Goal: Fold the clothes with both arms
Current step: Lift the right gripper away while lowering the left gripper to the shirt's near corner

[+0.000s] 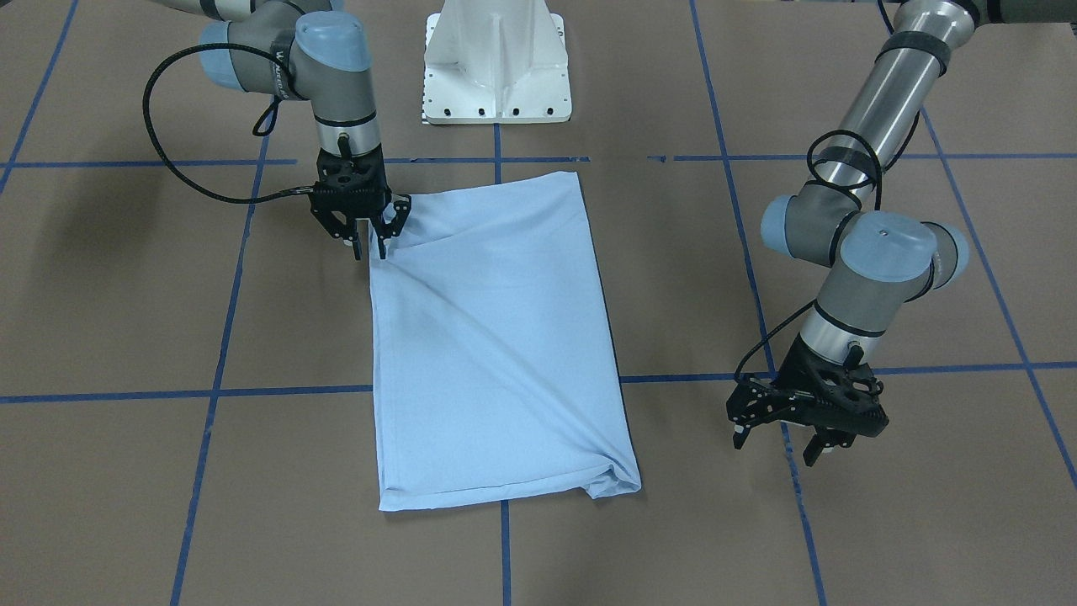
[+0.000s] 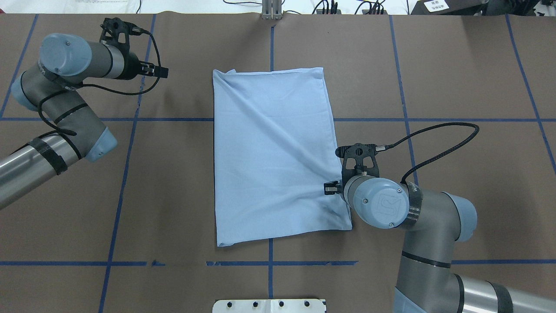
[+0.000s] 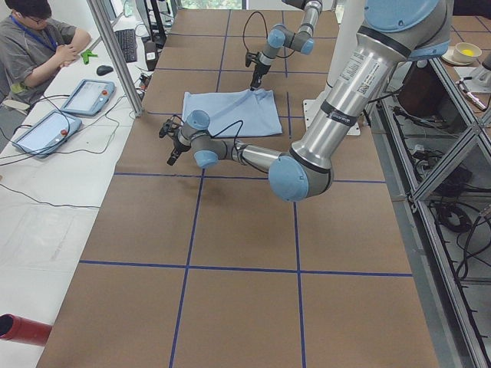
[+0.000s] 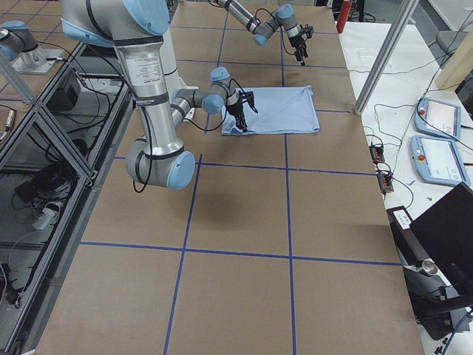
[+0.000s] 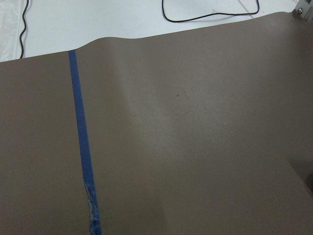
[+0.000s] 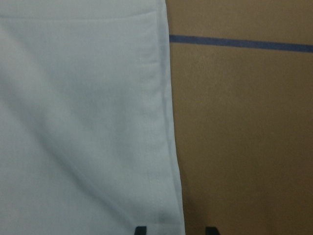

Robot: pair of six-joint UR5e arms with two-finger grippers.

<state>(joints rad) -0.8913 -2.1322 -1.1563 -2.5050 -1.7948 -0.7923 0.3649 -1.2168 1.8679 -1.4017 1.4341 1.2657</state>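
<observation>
The clothes, a light blue T-shirt (image 1: 496,337) (image 2: 273,152), lie folded into a long rectangle on the brown table, with a diagonal crease across them. No print or label shows. My right gripper (image 1: 370,248) (image 2: 331,188) points down at the shirt's long edge near a robot-side corner. In the right wrist view that gripper (image 6: 175,230) is open, and the shirt (image 6: 83,122) has its hem lying between the two fingertips. My left gripper (image 1: 776,446) (image 2: 156,69) hangs open over bare table, well off the shirt's far corner, holding nothing.
The white pedestal base (image 1: 496,67) (image 2: 269,305) stands at the robot side. Blue tape lines (image 2: 130,174) grid the table. A person (image 3: 34,42) sits at a side bench with tablets (image 3: 88,96). The left wrist view has brown table (image 5: 195,147) with a blue tape line, its far edge, and a white surface with black cable beyond.
</observation>
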